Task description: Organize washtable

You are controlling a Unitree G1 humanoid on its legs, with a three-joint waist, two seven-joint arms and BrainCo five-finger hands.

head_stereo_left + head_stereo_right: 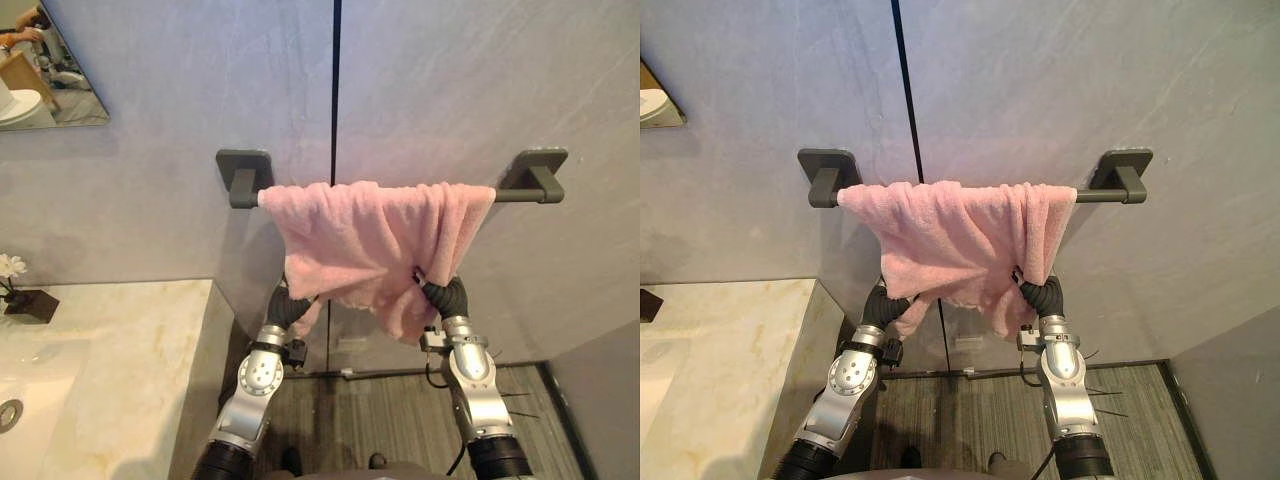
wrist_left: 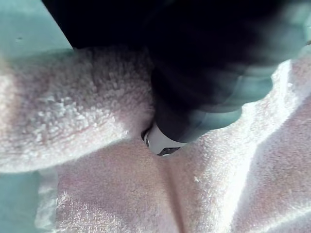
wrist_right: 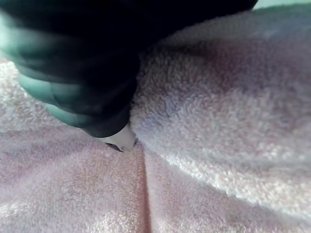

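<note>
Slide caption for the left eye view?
Pink towel hangs over the wall bar; left robot hand and right robot hand reach into its lower folds.

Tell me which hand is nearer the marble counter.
Left. The left hand is buried under the pink towel, just beside the marble counter; the right hand is under the towel's far side, farther away.

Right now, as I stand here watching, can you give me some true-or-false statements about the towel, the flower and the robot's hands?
1. A white flower stands on the marble counter. True.
2. The pink towel lies on that counter. False: it hangs over the dark bar on the wall.
3. The left hand and the right hand are both up at the towel's lower edge. True.
4. The left hand holds the flower. False: it is at the towel, well away from the flower.
</note>
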